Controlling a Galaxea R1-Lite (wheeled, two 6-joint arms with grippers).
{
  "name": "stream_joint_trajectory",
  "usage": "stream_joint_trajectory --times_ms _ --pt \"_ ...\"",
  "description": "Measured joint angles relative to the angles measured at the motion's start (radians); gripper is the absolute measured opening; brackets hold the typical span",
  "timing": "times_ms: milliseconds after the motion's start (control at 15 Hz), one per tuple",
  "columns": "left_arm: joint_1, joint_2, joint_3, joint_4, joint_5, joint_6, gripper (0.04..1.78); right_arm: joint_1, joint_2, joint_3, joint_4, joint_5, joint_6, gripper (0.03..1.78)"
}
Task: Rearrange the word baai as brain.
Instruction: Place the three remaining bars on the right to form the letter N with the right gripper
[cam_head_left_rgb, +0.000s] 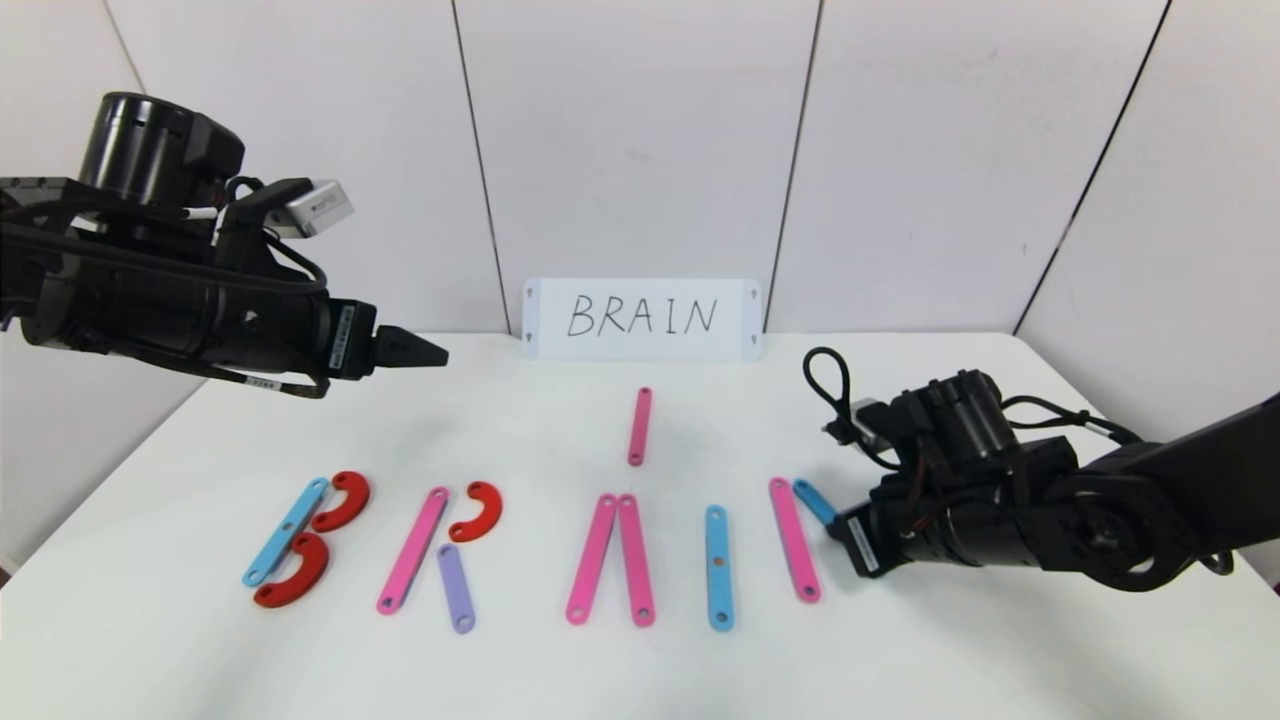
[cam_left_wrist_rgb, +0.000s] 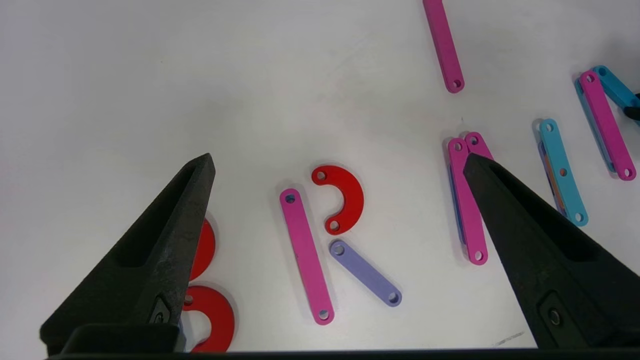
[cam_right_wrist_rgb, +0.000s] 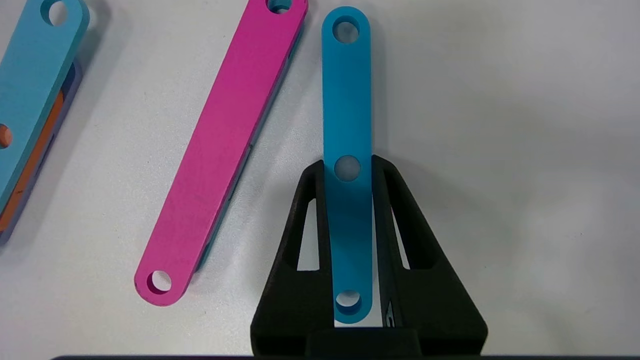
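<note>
The right tool (cam_right_wrist_rgb: 347, 167) is sitting low on the white desk (cam_head_left_rgb: 900, 660) at the right end of the letter row, its fingers closed against the two long edges of a short blue strip (cam_right_wrist_rgb: 347, 100); the strip is lying flat between them, three round holes showing along its length, its far end pointing toward the top of a long pink strip (cam_right_wrist_rgb: 220, 150) that is lying just beside it with a darker piece showing under its edge. Further left a blue strip (cam_head_left_rgb: 718, 568) is standing alone as an I, an orange layer showing beneath it in the right wrist view. Next, two pink strips (cam_head_left_rgb: 612, 558) are touching at the top and spreading apart toward the near edge, like an A without a crossbar, while a single pink strip (cam_head_left_rgb: 639, 426) is lying apart behind them. Then come a pink strip (cam_head_left_rgb: 412, 550), a red arc (cam_head_left_rgb: 478, 511) and a short purple strip (cam_head_left_rgb: 456, 588) forming an R, and a blue strip (cam_head_left_rgb: 286, 530) with two red arcs (cam_head_left_rgb: 318, 540) forming a B. The left tool (cam_head_left_rgb: 425, 351) is hovering well above the desk on the left, its fingers (cam_left_wrist_rgb: 155, 250) spread wide and holding nothing. A white card (cam_head_left_rgb: 642, 319) reading BRAIN is leaning at the back wall.
</note>
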Motion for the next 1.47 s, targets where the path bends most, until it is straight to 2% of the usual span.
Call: stream_joint_trajectory --times_ms 1133,1267,1467 --pt "-0.001 -0.006 0.003 0.000 -0.001 0.001 1.74 -0.008 -0.015 0.018 -0.024 -0.003 0.000 0.30" --pt "-0.001 -0.006 0.004 -0.002 -0.001 0.000 1.74 -0.006 -0.013 0.020 -0.029 0.000 0.000 0.40" --pt "-0.001 -0.007 0.004 -0.001 -0.001 0.000 1.74 0.000 -0.009 0.015 -0.029 0.000 0.000 0.75"
